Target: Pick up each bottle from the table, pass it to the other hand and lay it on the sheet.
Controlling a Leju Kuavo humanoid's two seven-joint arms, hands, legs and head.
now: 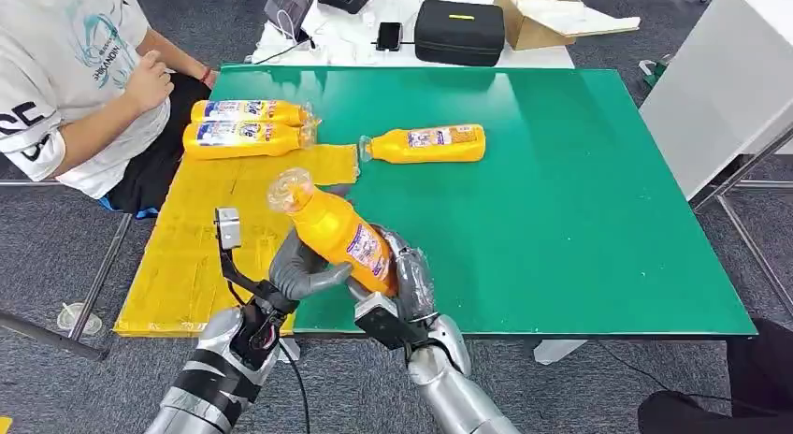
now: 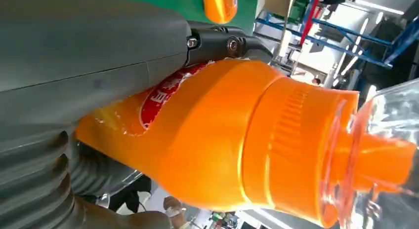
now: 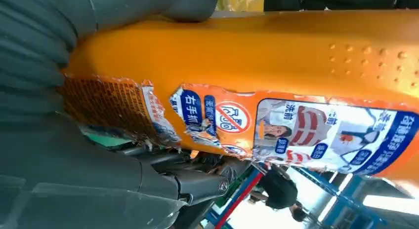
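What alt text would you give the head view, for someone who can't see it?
Both robot hands, left hand and right hand, grip one orange bottle above a green table. Two bottles lie on a yellow sheet, a fourth bottle on the table; a person sits nearby.

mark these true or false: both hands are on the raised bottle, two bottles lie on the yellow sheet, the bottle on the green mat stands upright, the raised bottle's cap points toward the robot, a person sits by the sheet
1. Both hands are on the raised bottle. True: the left hand and right hand both grip it.
2. Two bottles lie on the yellow sheet. True.
3. The bottle on the green mat stands upright. False: it lies on its side on the green mat.
4. The raised bottle's cap points toward the robot. False: it points up and away.
5. A person sits by the sheet. True.
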